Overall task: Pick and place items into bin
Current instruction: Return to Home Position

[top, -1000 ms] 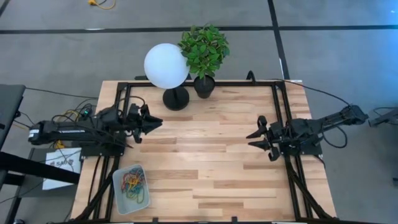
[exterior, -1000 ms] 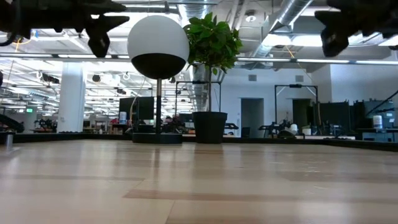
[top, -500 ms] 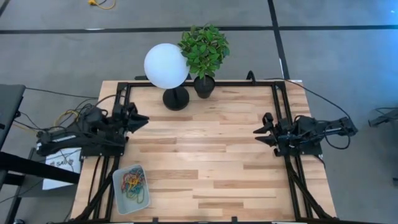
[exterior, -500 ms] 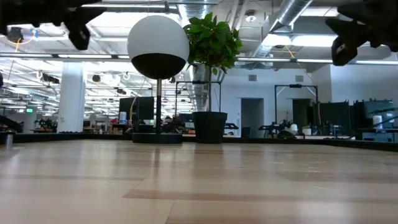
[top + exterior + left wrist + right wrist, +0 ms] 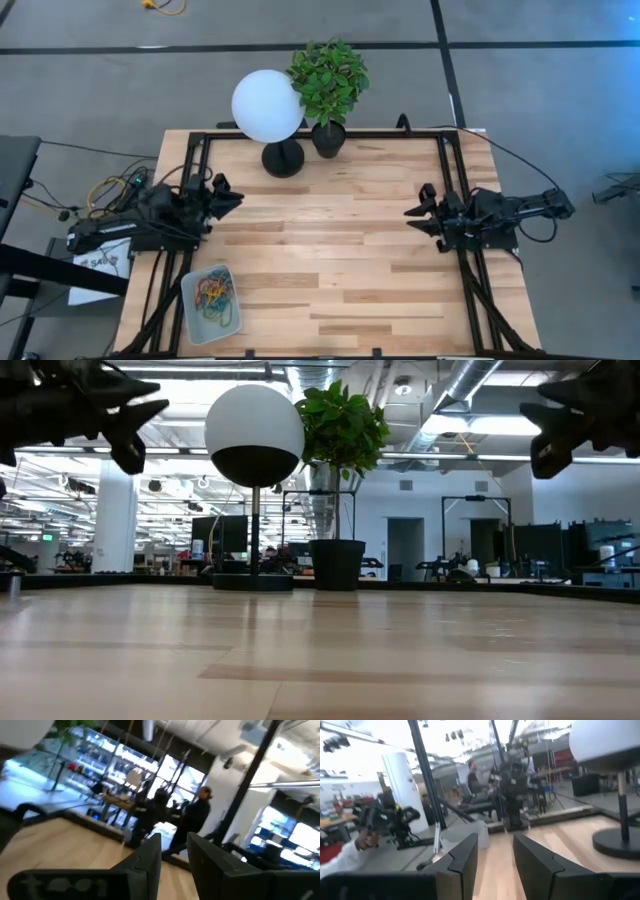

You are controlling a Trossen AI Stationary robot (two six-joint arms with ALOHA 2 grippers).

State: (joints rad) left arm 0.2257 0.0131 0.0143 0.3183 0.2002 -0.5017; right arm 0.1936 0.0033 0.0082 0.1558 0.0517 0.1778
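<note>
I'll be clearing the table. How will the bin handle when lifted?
The bin looks shallow and thin-walled, so it is probably light and a little flexible. Its rubber bands lie in a loose heap, so tilting would likely spill some.

One table [image 5: 340, 262], folks. One globe lamp [image 5: 267, 106] on it, and one potted plant [image 5: 328, 80] just beside the lamp. One bin [image 5: 190, 285], well apart from the lamp, and in it rubber bands [image 5: 213, 293]: many, too tangled for a firm count. Two grippers: left gripper [image 5: 237, 200] nearer the lamp, right gripper [image 5: 410, 215] farther from it.
</note>
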